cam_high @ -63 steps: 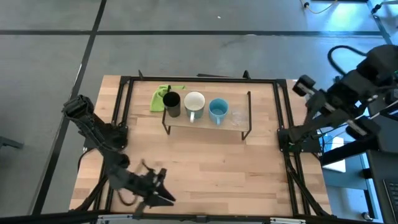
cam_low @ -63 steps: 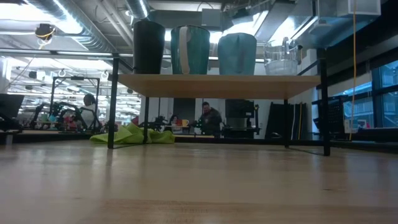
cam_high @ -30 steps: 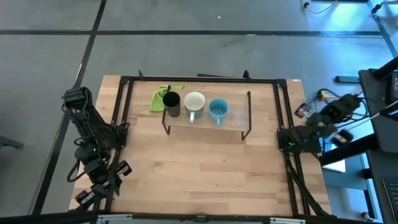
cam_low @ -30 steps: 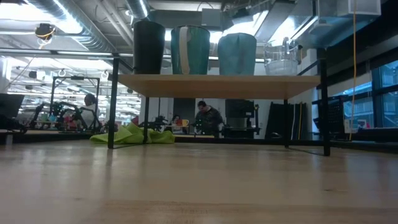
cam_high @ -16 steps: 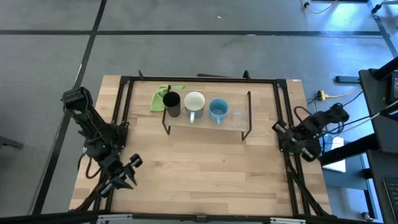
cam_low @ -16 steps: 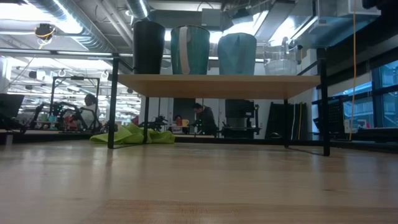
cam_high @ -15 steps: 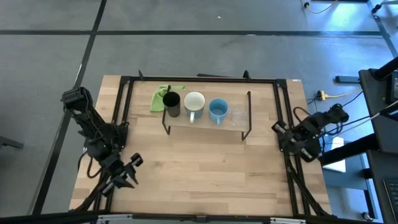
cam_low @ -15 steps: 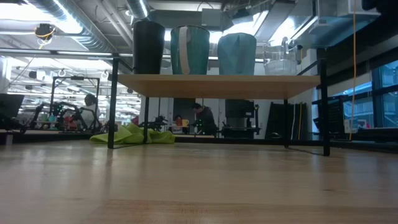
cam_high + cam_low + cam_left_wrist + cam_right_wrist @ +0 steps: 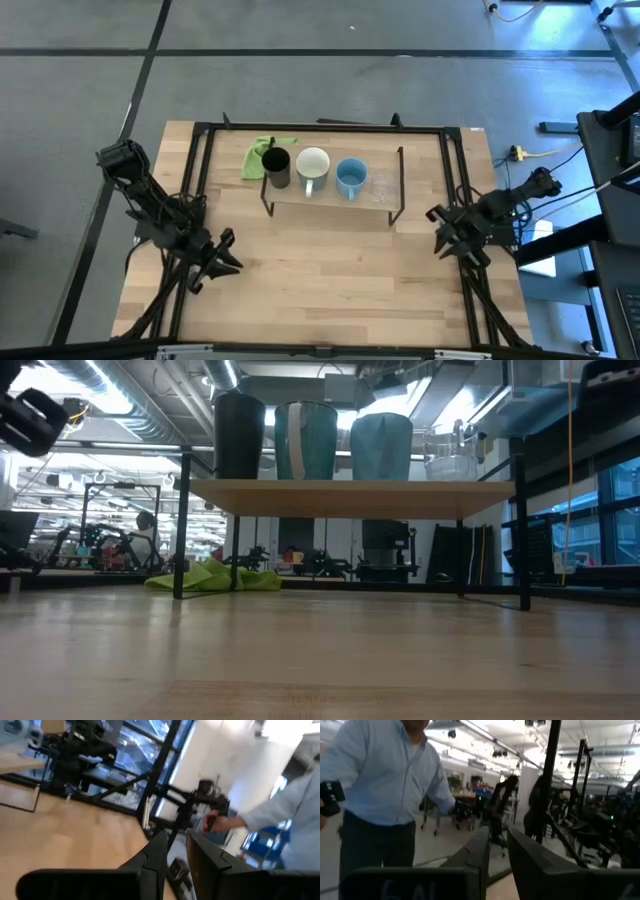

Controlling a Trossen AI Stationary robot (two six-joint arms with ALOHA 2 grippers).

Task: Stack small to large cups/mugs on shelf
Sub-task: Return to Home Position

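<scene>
The shelf [image 9: 330, 200] stands on thin black legs at the table's far middle. Four cups stand on their bases in a row on its board [image 9: 350, 496]: a black cup [image 9: 277, 166], a teal mug with a white handle [image 9: 313, 163], a light blue mug [image 9: 351, 177] and a clear cup [image 9: 382, 187]. My left gripper [image 9: 230, 256] hovers over the table's left part, near the front, well short of the shelf. My right gripper [image 9: 437, 226] hovers at the table's right edge, pointing left. Each gripper's fingers [image 9: 159, 851] [image 9: 481, 851] stand a narrow gap apart with nothing between them.
A green cloth [image 9: 260, 152] lies on the table behind the shelf's left end. A black frame [image 9: 205, 140] runs around the tabletop. Beyond the table a person in a light blue shirt [image 9: 380, 780] stands, a hand on a dark handle [image 9: 214, 817].
Both arms have folded downward. My left gripper has sunk and swung from the near left corner toward the table's far side. My right gripper has come down from beyond the right edge toward the table's left. The cups have not moved.
</scene>
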